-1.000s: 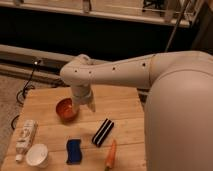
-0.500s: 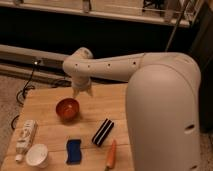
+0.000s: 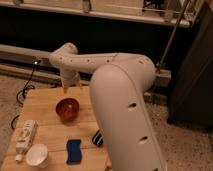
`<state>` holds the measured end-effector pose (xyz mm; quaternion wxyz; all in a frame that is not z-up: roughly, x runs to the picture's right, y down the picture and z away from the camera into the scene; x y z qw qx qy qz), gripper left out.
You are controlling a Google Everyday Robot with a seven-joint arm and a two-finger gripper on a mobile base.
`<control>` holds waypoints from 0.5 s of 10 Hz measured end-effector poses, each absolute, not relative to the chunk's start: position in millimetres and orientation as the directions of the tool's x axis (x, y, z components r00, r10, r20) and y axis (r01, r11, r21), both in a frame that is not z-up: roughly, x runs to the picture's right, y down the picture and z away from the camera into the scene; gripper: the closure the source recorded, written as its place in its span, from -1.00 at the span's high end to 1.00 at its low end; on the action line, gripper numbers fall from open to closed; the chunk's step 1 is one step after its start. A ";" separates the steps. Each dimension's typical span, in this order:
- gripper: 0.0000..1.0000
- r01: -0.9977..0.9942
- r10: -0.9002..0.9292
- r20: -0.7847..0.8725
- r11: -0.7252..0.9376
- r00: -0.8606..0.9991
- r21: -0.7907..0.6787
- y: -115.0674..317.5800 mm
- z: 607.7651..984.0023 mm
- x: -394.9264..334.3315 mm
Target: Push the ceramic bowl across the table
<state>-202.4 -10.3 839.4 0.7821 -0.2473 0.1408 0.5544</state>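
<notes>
Occupying about a quarter of the view, the robot's white arm (image 3: pixel 122 105) rises from the lower right and bends left over the table (image 3: pixel 47 131), a light wooden top with visible plank seams. The gripper (image 3: pixel 72 88) hangs at the arm's end above the far edge of the table, pointing down. Its two fingers stand apart with nothing between them, and it touches no object. The ceramic bowl (image 3: pixel 67 110), reddish-brown and glossy, sits upright on the table just in front of and below the gripper, clear of it. A white bottle (image 3: pixel 25 137) lies on its side near the left edge. A blue sponge (image 3: pixel 75 151) lies flat near the front, below the bowl. A white cup (image 3: pixel 37 156) stands at the front left corner, just beside the bottle's cap. A dark striped item (image 3: pixel 97 137) lies right of the sponge, partly hidden by the arm.
</notes>
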 end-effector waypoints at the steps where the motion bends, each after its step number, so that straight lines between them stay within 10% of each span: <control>1: 0.30 -0.928 0.789 -0.490 0.280 0.369 -0.248 -15.4 851.5 -219.7; 5: 0.30 -0.902 0.757 -0.497 0.305 0.424 -0.306 -13.7 891.0 -259.4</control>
